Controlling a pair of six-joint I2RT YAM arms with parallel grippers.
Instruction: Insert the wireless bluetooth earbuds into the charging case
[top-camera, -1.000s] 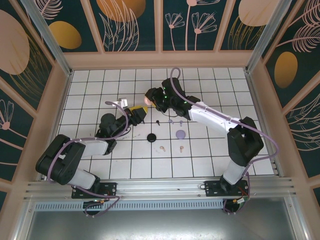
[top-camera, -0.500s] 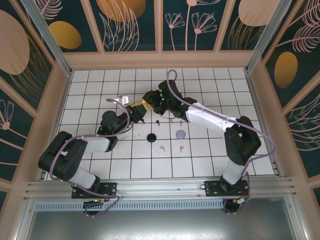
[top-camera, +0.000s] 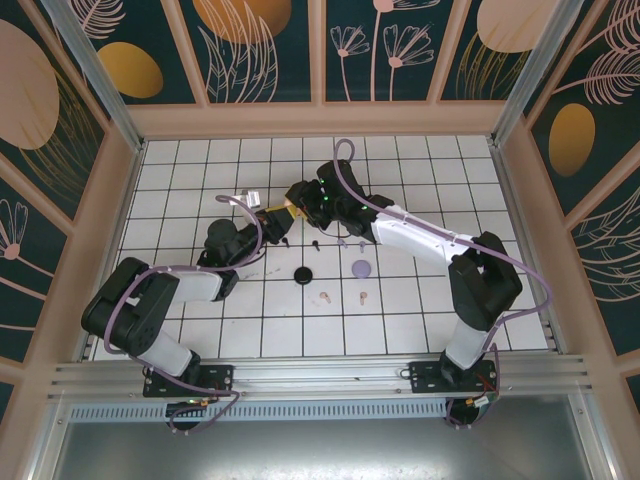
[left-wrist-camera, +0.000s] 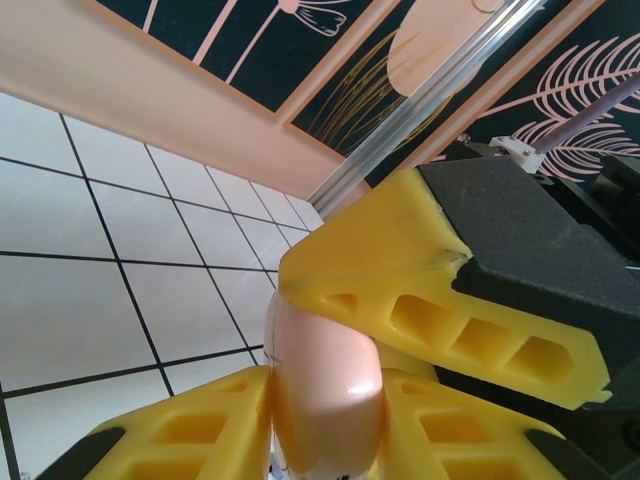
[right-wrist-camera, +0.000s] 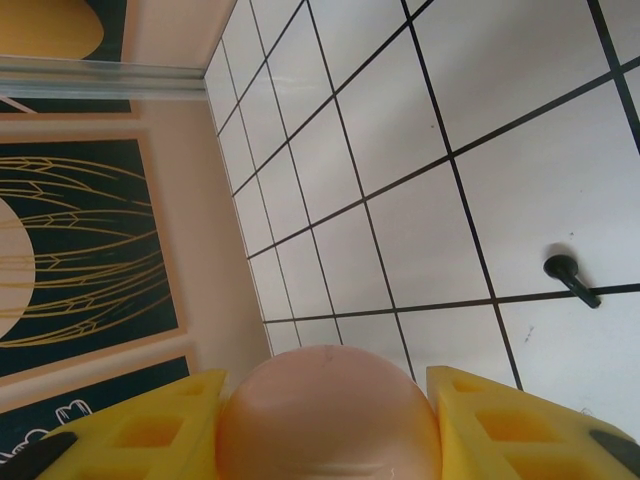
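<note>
Above the worktop (top-camera: 420, 300), left jaws and right jaws clamp the pink case (right-wrist-camera: 330, 415) (shared grip); we risk opposing pulls dropping it.

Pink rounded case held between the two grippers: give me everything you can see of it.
The pink rounded case looks like smooth, glossy plastic, domed like a pebble; no seam, hinge or opening shows. It is held off the white tiled table, pinched on two sides between the yellow fingers of the left gripper and also between those of the right gripper. Nothing else touches it.
</note>
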